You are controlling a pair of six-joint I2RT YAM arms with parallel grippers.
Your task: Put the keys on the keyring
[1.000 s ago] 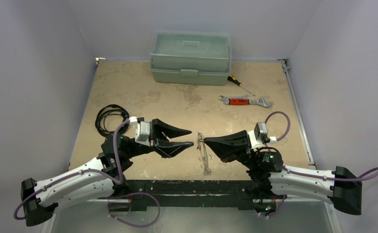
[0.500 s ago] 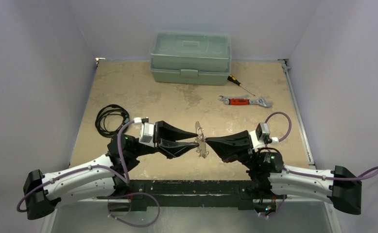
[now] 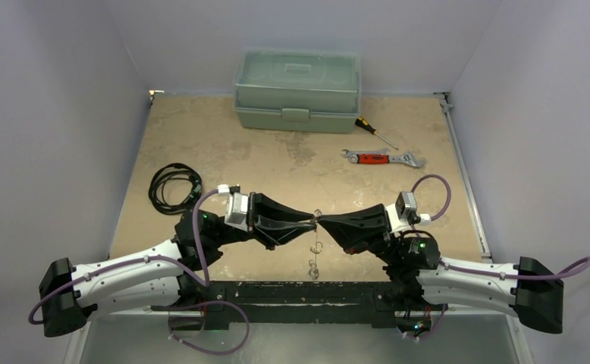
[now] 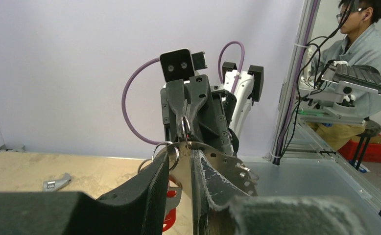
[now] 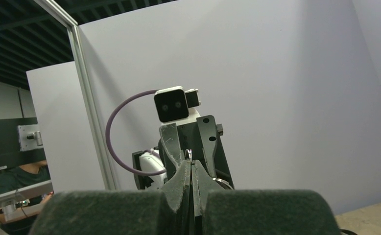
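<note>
**A:** Where's the keyring?

**B:** The keyring (image 3: 314, 244) hangs in the air above the table (image 3: 277, 167), near its near edge. It dangles where the two grippers meet tip to tip.

**A:** Who holds it?

**B:** The right gripper (image 3: 324, 221) is clamped tight on its wire. The left gripper (image 3: 308, 222) has only a narrow gap between its fingers, with a flat silver piece in it. Whether they pinch it, I can't tell. Small silver pieces dangle just below.

**A:** Anything else?

**B:** A green toolbox (image 3: 297, 89) at the far edge, a wrench (image 3: 381, 158) and screwdriver (image 3: 374, 132) far right, and a coiled black cable (image 3: 173, 186) on the left.
</note>
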